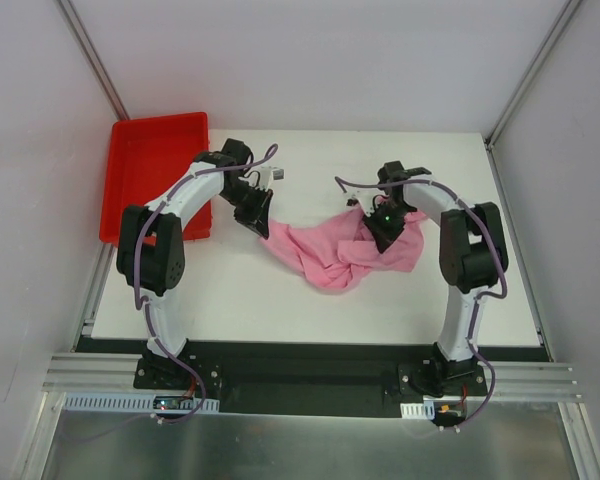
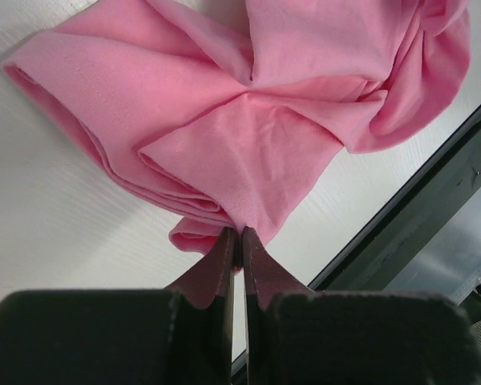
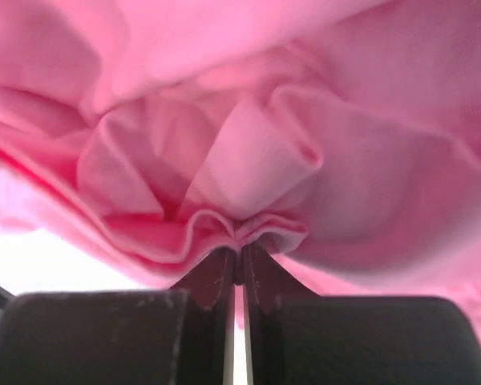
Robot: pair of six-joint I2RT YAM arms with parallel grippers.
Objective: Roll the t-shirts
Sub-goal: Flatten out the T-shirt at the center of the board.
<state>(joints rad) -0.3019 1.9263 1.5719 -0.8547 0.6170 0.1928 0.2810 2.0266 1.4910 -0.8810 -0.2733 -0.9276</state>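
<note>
Your two arms meet over a crumpled pink t-shirt (image 1: 340, 258) at the middle of the white desk (image 1: 230, 300). The garment lies bunched and twisted in a loose band that sags toward the near edge between them. It is not rolled, and its folds are heaped thickest on the right. Your left claw (image 2: 239, 233) has its fingers pressed together on the shirt's left end, with a thin fold of cloth pinched at the very tips. From its wrist camera the fabric fans away in layered pleats across the desk. Your right claw (image 3: 240, 251) is likewise closed, with a ruffled edge of pink cloth gathered at its fingertips and the rest of the shirt filling its wrist view. From overhead, that claw sits on the shirt's right end, partly over the cloth. A red tray (image 1: 152, 165) rests at the desk's far left corner, well apart from the shirt, behind the left arm.
</note>
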